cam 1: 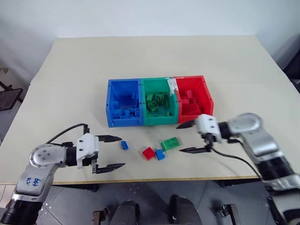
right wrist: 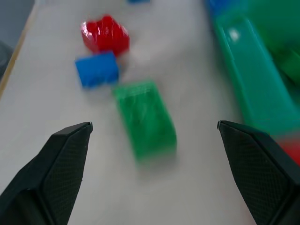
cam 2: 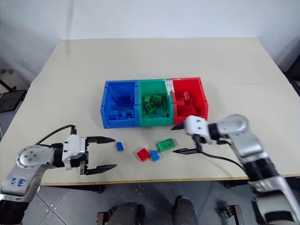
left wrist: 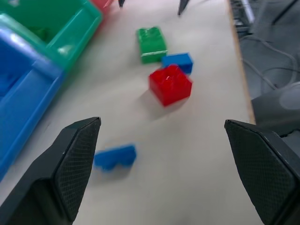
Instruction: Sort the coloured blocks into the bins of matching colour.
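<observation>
- Here, three joined bins stand in a row mid-desk: the blue bin (cam 1: 123, 108) on the left, the green bin (cam 1: 159, 107) in the middle, the red bin (cam 1: 193, 100) on the right. Bricks of matching colour lie inside each, but they overlap and their number is hard to make out.
- A small white thing (cam 1: 172, 86) sits on the rim between the green and red bins; what it is cannot be told.
- The desk (cam 1: 154, 61) carries four loose bricks in front of the bins: a small blue brick (cam 1: 124, 145) alone to the left, then a red brick (cam 1: 148, 153) touching or just beside a second blue brick (cam 1: 160, 154), with an oblong green brick (cam 1: 169, 143) just beside those.
- In the right wrist view the green brick is smeared and the bins are cut off at the edge.
- The left pincer (cam 1: 111, 152) reaches in low from the left, pointing right towards the lone blue brick, fingers spread wide, pinching nothing.
- The right pincer (cam 1: 190, 138) points left at the green brick, just short of it, fingers spread wide and empty, one near the red bin's front wall.
</observation>
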`<state>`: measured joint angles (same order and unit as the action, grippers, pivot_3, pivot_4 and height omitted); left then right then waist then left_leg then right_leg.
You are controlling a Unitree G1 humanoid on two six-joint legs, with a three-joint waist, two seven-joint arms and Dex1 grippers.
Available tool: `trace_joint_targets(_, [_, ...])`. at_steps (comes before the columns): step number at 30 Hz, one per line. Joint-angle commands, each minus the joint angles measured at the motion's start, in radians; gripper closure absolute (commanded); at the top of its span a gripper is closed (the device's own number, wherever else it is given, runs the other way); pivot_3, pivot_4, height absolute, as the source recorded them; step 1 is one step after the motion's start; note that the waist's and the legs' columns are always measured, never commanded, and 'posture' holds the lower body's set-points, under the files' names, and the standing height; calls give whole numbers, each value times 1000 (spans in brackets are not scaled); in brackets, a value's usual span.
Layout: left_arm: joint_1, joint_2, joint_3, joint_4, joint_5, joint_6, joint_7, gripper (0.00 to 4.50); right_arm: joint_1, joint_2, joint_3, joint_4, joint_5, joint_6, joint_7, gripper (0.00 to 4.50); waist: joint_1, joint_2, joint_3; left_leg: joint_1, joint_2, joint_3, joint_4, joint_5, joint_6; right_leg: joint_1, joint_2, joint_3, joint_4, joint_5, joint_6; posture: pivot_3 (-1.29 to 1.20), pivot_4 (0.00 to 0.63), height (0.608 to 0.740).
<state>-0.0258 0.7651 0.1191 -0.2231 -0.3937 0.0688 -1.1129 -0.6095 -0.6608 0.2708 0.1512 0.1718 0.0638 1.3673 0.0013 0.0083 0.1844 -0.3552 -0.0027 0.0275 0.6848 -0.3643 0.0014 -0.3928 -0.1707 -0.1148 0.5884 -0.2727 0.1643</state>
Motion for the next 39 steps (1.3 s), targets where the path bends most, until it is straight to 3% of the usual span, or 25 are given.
trace_joint_targets(1, [26, 2, 37, -49, -16, -10, 19, 0, -34, 30, 39, 86, -52, -57, 9, 436, 7, 0, 0, -1, 0, -1, 0, 0, 0, 0, 0, -1, 0, 0, 0, 0, 150, 740])
trace_joint_targets(9, [71, -13, 57, -102, -30, 10, 67, 0, -21, 25, 50, 98, -47, -68, 60, 3041, -4, 0, 0, -1, 0, -1, 1, -1, 0, 0, 0, -2, 0, 0, 0, 0, 150, 740])
trace_joint_targets(12, [59, -38, 74, -111, -56, 24, 106, 0, -12, 19, 6, 67, -4, -41, 50, 3021, -3, 0, 0, -1, 0, -1, 1, -1, 0, 0, 0, -2, 1, 0, 0, 0, 150, 740])
trace_joint_targets(16, [60, -74, 110, -122, -80, 44, 164, 0, -53, 77, -122, -32, 132, 194, -93, 3021, -5, 0, 0, -1, 0, -1, 1, -1, 0, 0, 0, -2, 1, 0, 0, 0, 150, 740])
trace_joint_targets(19, [79, -94, 148, -135, -100, 71, 212, 0, -129, 115, -167, -16, 133, 267, -198, 3021, -10, 0, 0, 0, 1, -1, 1, -1, -1, -1, 0, -2, 2, 0, 0, 0, 150, 740])
trace_joint_targets(23, [116, -96, 202, -143, -103, 95, 259, 0, -281, 196, -203, 158, 74, 227, -362, 3021, -12, 0, 0, 0, 1, -1, 0, -2, -1, -1, 1, -2, 2, 0, 0, 0, 150, 740])
trace_joint_targets(26, [138, -96, 220, -153, -98, 104, 278, 0, -355, 223, -181, 297, 33, 183, -378, 3021, -16, 0, 0, 0, 1, -1, 0, -2, -1, -1, 1, -1, 2, 0, 0, 0, 150, 740])
trace_joint_targets(32, [143, -87, 225, -187, -123, 149, 288, 0, -383, 243, -182, 346, 37, 128, -331, 969, -21, 0, 0, -1, 1, -2, 0, -2, -1, -1, 1, -2, 2, 0, 0, 0, 150, 740])
trace_joint_targets(35, [138, -83, 227, -187, -117, 151, 285, 0, -325, 214, -201, 271, 73, 70, -257, 26, -30, 0, 0, -1, 1, -2, 0, -2, -1, -1, 1, -2, 2, 0, 0, 0, 150, 740])
trace_joint_targets(39, [122, -71, 218, -171, -118, 155, 265, 0, -207, 149, -241, 151, 137, 30, -160, 26, -27, 0, 0, -1, 1, -2, -1, -2, -1, -1, 1, -3, 1, 0, 0, 0, 150, 740])
